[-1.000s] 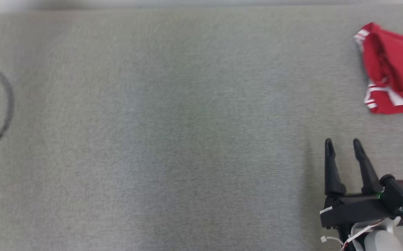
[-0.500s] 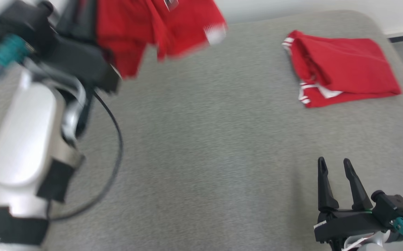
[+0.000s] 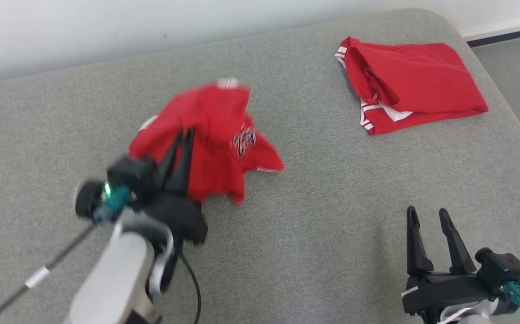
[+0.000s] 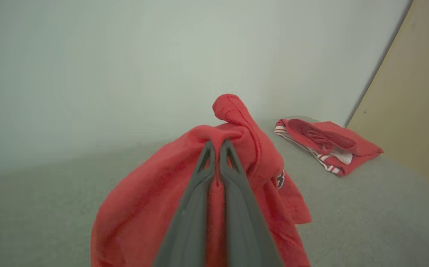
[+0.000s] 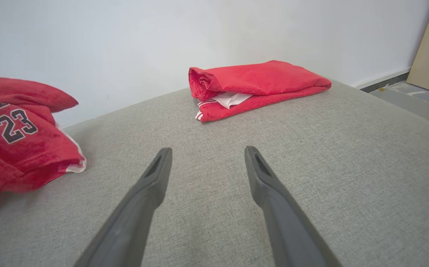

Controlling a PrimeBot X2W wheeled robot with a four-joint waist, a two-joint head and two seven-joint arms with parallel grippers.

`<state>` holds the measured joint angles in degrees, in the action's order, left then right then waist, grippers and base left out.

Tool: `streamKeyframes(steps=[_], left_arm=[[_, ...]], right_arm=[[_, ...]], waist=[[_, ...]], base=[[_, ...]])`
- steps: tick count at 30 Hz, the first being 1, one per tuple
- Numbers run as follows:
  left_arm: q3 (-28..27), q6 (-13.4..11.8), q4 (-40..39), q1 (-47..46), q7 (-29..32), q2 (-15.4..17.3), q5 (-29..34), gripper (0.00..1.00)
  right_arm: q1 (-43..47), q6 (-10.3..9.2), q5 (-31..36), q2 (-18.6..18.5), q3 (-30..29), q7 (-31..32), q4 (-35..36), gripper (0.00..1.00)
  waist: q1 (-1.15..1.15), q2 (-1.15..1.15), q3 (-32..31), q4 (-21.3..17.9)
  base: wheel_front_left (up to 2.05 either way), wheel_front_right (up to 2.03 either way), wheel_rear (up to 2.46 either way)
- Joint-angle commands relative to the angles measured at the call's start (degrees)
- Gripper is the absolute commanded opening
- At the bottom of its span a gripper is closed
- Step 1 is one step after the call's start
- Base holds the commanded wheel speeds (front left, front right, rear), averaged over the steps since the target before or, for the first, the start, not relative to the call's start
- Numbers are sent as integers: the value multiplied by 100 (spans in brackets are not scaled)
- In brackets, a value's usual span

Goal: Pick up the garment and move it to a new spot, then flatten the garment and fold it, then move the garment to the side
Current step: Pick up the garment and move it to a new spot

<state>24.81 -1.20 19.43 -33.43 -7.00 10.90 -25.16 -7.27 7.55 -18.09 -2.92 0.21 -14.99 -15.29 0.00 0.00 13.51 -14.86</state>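
The head camera looks forward and down from high above the grey cushion (image 3: 309, 225), with the left claw (image 3: 186, 131) at its lower left and the right claw (image 3: 427, 210) at its lower right. The left wrist camera sits close behind its claw, facing along the fingers toward the wall (image 4: 88, 55). The right wrist camera lies low behind its claw, skimming the cushion. All three views share the folded red garment (image 3: 413, 76) beyond the claws.
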Motion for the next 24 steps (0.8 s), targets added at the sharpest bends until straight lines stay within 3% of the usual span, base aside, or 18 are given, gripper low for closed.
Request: streamKeyframes(steps=[1, 5, 6, 7, 14, 24], left_arm=[[88, -3, 165, 203, -76, -27, 22, 0], [270, 50, 570, 474, -252, -178, 19, 0], [331, 78, 650, 503, -309, -209, 60, 44], [387, 108, 721, 529, -357, -245, 94, 100], [431, 180, 485, 499, -740, -360, 225, 100], [-388, -124, -486, 1054, -821, 135, 357, 100]], right_arm=[[-66, -12, -39, 5, 35, -21, 6, 100], [-125, -12, -37, 2, 96, -22, 10, 100], [-136, -12, -28, 0, 96, -22, 10, 100], [-143, -12, -18, 2, 109, -22, 13, 100], [15, -12, 137, 2, -5, -15, 22, 100], [273, -12, 367, 2, -214, 22, 103, 100]], waist=[[0, 0, 38, 27], [0, 0, 36, 119], [0, 0, 26, 149], [0, 0, 6, 185], [0, 0, -262, 491], [0, 0, -854, 1161]], base=[[0, 0, 0], [0, 0, 0], [0, 0, 0], [0, 0, 0], [0, 0, 0], [0, 0, 0]])
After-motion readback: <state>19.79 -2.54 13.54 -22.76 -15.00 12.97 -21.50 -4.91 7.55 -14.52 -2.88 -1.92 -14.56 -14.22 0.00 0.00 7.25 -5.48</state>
